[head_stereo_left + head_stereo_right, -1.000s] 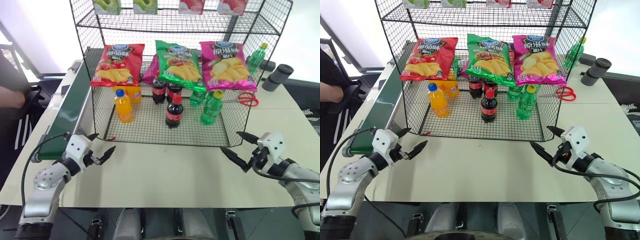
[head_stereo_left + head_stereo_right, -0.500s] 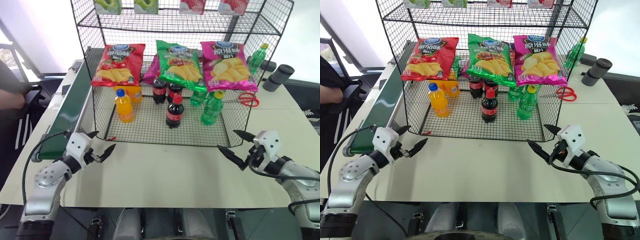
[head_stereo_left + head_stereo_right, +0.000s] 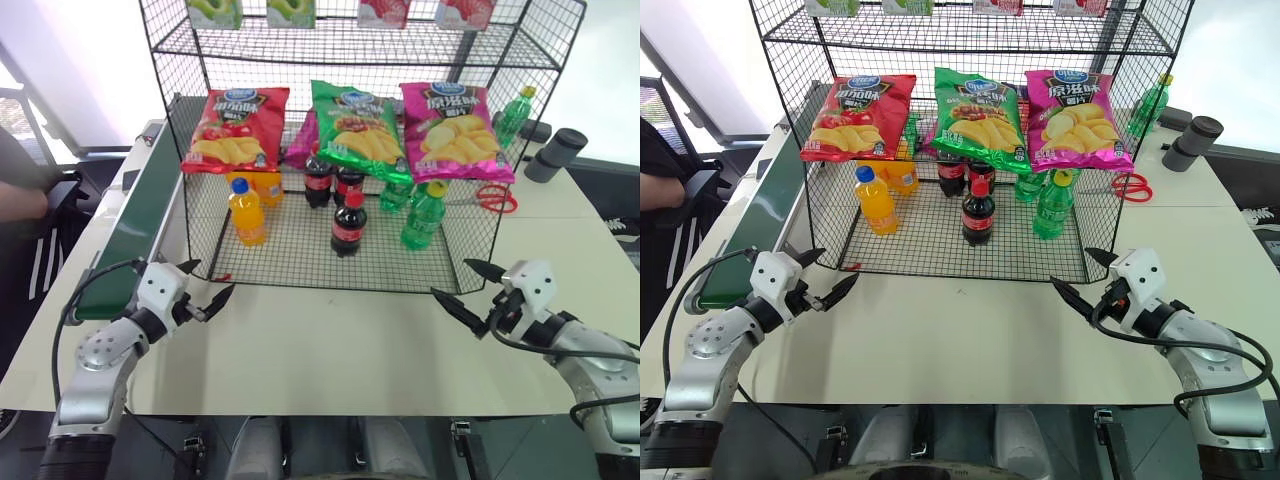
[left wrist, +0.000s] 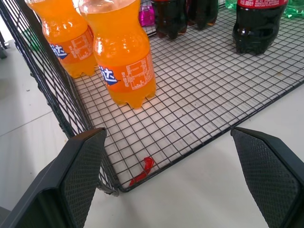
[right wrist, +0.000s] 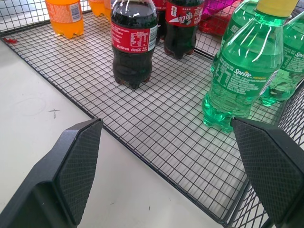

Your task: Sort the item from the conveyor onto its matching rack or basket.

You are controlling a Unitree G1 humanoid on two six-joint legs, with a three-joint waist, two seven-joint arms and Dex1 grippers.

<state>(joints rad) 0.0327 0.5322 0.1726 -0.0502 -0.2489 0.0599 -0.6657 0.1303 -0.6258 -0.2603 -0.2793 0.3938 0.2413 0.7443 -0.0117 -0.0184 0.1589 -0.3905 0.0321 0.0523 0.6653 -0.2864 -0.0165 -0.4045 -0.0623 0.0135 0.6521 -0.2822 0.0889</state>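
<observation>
Both grippers hang released over the table, left gripper [image 3: 197, 285] and right gripper [image 3: 458, 288] empty; the cola bottle [image 3: 348, 225] stands upright on the rack [image 3: 300, 262] floor, centre.

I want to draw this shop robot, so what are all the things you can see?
rack: one, black wire, on the table
conveyor: one, dark green, left of the rack
chip bags: three, red, green and pink, hung on the rack's front
cola bottles: three, dark brown with red labels, rack floor, middle
orange bottles: three, orange, rack floor, left side
green bottles: at least two, rack floor, right side; one more beyond the rack's right corner
scissors: one, red handles, table right of the rack
person's arm: one, far left edge
left claw: one, black, open, before the rack's left corner
right claw: one, black, open, before the rack's right corner
</observation>
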